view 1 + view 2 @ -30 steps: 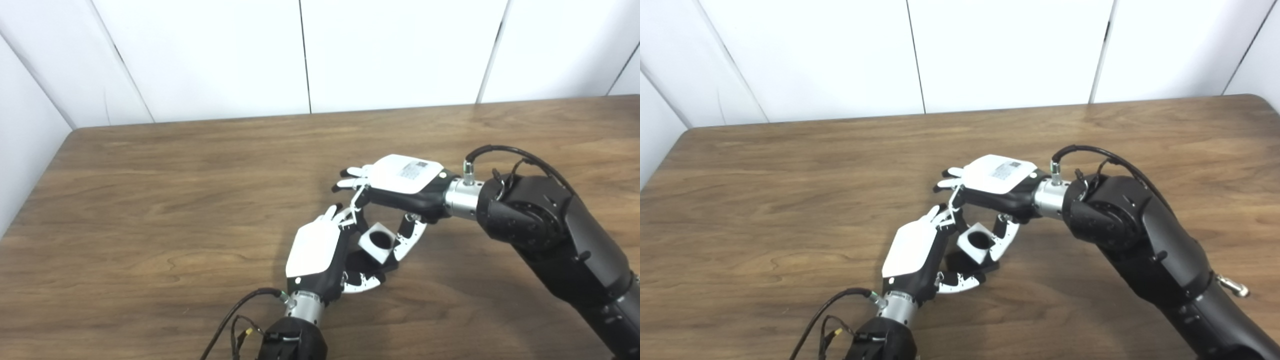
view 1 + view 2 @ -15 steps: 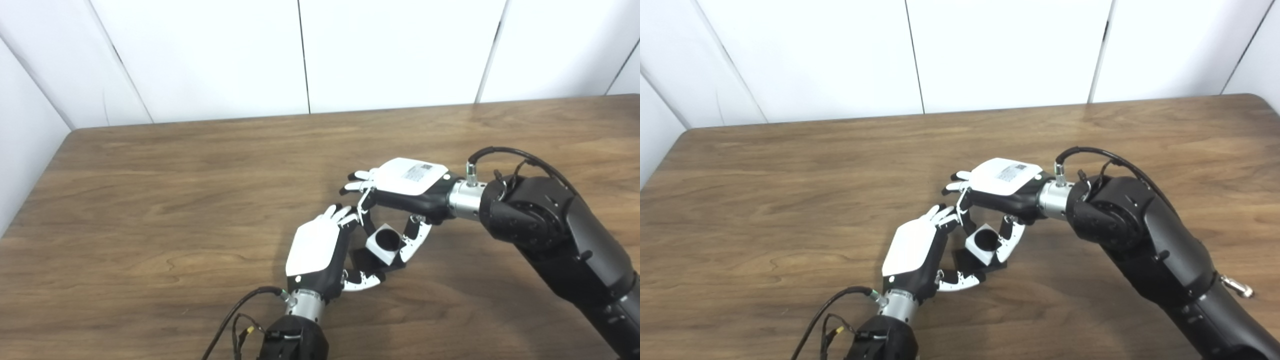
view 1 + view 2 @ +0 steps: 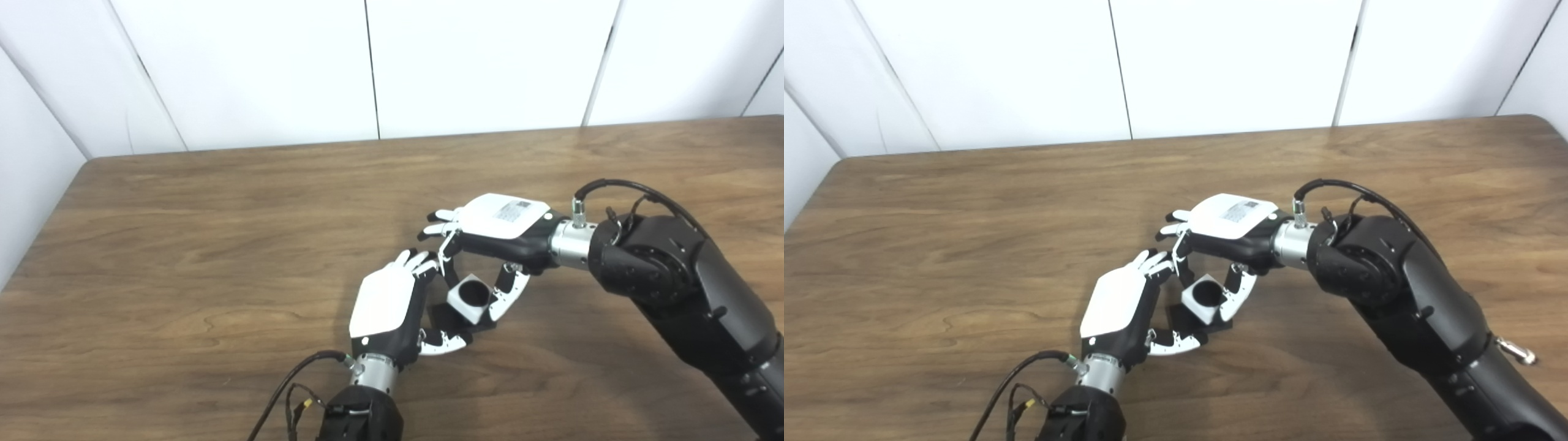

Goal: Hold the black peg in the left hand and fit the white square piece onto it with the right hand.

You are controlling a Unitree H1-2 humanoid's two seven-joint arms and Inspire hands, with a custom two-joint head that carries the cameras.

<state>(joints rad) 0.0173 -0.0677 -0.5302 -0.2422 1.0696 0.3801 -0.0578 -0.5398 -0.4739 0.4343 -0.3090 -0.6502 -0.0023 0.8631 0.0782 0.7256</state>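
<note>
Since a second ago, the white square piece [image 3: 468,297] is being seen lower and a little further right, brought down by the right hand [image 3: 499,229] onto the black peg [image 3: 446,315]; over the last half second almost nothing is being changed. The piece is being pinched by the right hand between its fingers [image 3: 446,257] on the left side and the thumb [image 3: 505,294] on the right side, so that hand is closed around the piece. The round dark hole in the piece is being shown facing up toward the camera. The black peg's flat base is being seen under and just beside the piece, touching it; whether the peg is fully seated in the hole cannot be told. The left hand [image 3: 386,306] is being kept wrapped on the peg's base, with its thumb [image 3: 444,343] curled along the near edge and its fingers [image 3: 416,263] at the far side, close to the right hand's fingers. Both hands are being held low over the wooden counter [image 3: 184,245], near its middle front. White wall panels [image 3: 245,67] are being seen behind the counter.
</note>
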